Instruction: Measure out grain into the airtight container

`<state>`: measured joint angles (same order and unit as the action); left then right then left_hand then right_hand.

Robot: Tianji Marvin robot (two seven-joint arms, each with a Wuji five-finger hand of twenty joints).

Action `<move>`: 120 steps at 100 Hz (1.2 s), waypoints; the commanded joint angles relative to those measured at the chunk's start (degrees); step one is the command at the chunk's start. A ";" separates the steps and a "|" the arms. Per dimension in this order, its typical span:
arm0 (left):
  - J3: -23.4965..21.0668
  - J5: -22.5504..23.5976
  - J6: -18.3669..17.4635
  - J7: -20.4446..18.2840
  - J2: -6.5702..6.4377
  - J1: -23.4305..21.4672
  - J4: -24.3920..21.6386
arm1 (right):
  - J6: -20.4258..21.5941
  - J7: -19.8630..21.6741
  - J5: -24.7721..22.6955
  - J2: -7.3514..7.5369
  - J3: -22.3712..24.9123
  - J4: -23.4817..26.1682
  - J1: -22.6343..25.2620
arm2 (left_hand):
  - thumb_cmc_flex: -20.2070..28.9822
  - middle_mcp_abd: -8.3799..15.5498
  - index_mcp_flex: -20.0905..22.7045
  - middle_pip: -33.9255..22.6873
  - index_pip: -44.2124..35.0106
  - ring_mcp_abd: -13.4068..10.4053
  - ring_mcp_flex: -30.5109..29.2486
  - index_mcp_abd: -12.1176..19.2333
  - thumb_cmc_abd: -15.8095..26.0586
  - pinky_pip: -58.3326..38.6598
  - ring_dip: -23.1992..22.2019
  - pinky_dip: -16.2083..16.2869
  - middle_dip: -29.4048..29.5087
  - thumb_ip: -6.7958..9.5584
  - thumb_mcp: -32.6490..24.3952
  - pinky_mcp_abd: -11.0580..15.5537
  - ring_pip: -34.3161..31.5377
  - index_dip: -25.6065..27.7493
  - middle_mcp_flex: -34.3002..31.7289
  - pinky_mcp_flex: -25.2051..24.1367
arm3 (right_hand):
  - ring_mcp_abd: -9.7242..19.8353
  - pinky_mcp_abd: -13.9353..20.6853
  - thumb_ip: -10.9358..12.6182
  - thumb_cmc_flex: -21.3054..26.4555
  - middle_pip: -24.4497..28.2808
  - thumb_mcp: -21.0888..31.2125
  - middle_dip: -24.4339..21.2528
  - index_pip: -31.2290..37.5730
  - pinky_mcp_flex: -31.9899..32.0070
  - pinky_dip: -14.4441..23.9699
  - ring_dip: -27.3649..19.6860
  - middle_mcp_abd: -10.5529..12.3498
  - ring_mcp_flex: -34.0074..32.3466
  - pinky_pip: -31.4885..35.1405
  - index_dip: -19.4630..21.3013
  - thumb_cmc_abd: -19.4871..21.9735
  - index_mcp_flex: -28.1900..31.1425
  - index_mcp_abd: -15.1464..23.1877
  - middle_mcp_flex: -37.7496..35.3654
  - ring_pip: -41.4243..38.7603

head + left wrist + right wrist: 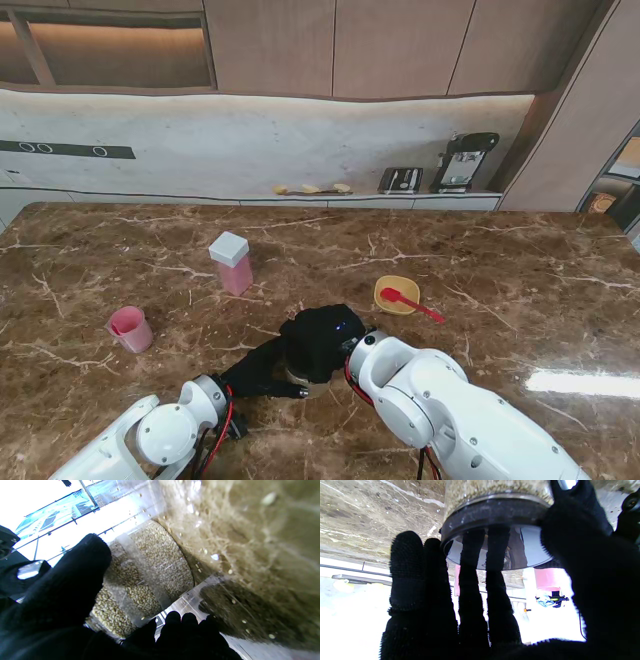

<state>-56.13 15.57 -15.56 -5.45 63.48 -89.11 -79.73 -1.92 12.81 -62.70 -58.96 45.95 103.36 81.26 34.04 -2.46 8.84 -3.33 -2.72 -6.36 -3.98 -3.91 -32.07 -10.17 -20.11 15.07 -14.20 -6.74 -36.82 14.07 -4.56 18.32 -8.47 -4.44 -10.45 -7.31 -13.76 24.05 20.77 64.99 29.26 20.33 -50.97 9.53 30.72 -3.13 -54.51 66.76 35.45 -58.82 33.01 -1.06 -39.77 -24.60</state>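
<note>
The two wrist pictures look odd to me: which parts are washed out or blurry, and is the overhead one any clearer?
Left wrist view: the window side is blown out white, and the brown marble table is smeared, while the clear grain-filled jar stays sharp. Right wrist view: the background is overexposed behind the black-gloved right hand, which shows nearly as a silhouette. Stand view: evenly lit and sharp, with one glare patch on the table.

Grain jar point(147, 580): clear cylinder, packed with pale kernels; black-rimmed lid point(495, 512) on. Pink measuring cup point(130, 328): upright, frame left. Yellow bowl point(396, 294) with red scoop point(408, 302): right of centre. White-lidded pink container point(232, 262): upright, upper centre-left.
</note>
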 commanded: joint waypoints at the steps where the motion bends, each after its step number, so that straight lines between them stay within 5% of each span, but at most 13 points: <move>1: 0.80 0.12 0.65 -0.75 -0.03 -1.06 2.11 | -0.03 0.85 -0.52 0.06 -0.20 -0.93 0.37 | -0.62 0.40 -0.89 1.09 -0.43 7.67 0.69 0.96 1.94 -6.34 -0.83 6.07 -0.42 1.85 1.06 -8.03 -0.71 -0.33 1.21 3.46 | 6.76 7.13 7.59 6.63 4.65 9.29 1.02 5.28 0.83 -0.03 0.28 3.53 -2.98 0.49 1.64 10.09 3.81 1.56 -4.33 -2.54; 120: 0.48 -0.13 0.89 -0.71 0.00 -1.42 1.86 | 0.57 -6.15 -2.07 -0.25 1.30 -2.94 3.93 | -0.48 0.41 -0.89 0.91 -2.42 7.69 0.54 0.45 2.34 -6.23 -1.10 6.14 -0.40 1.82 1.23 -7.90 -0.89 0.15 1.11 3.44 | 7.42 7.51 6.67 6.00 5.49 8.09 1.20 5.58 0.34 0.39 0.47 3.63 -3.51 1.08 1.70 8.69 3.29 1.45 -3.88 -3.26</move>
<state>-56.30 15.21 -15.46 -5.52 63.53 -89.23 -79.77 -1.06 5.74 -64.67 -59.21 47.21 101.91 84.06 34.06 -2.19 8.76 -3.33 -4.32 -6.67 -3.98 -5.27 -31.53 -10.16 -20.16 15.71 -14.20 -6.74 -36.99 14.36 -4.55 18.32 -8.46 -4.44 -10.38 -7.27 -13.72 22.92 20.76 64.99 28.62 22.55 -50.75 9.53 30.72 -3.17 -54.51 66.76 35.58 -56.74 33.73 -0.85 -40.63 -24.91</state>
